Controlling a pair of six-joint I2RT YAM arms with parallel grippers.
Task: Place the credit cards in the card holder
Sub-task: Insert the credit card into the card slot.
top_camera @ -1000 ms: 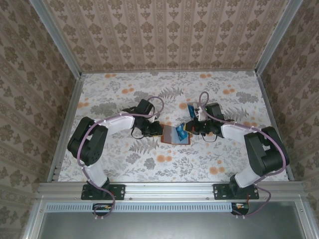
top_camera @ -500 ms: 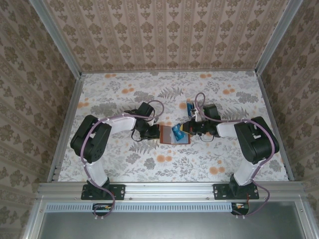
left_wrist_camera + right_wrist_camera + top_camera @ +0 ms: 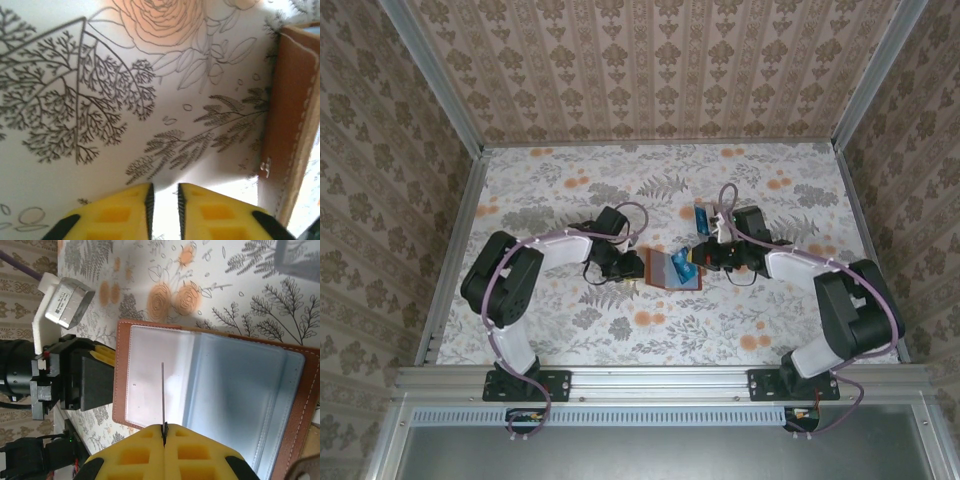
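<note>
Inspecting the table [image 3: 75,165]: a flat surface under a printed covering of grey fern sprays and orange blooms.

The card holder [image 3: 235,385] lies open with its left cover tilted up near the table's middle, between the two grippers. It is reddish-brown leather with pale stitching along the border, and its two inner panels are smooth, greyish and slightly glossy. The shape is rectangular with rounded corners.

The right gripper [image 3: 163,429] has blocky yellow fingers with square recesses. They are clenched on one credit card [image 3: 162,390], a thin rigid sheet seen edge-on as a dark line standing over the holder's left inner panel. In the top view this card shows blue.

The left gripper [image 3: 164,192] has the same yellow fingers. They stand slightly parted with nothing between them, low over the table just beside the holder's outer leather edge. Contact cannot be confirmed.

A second card [image 3: 297,260], blue and upright, stands in a small white stand near the right arm.

Count: one holder, two cards made out, two grippers.
</note>
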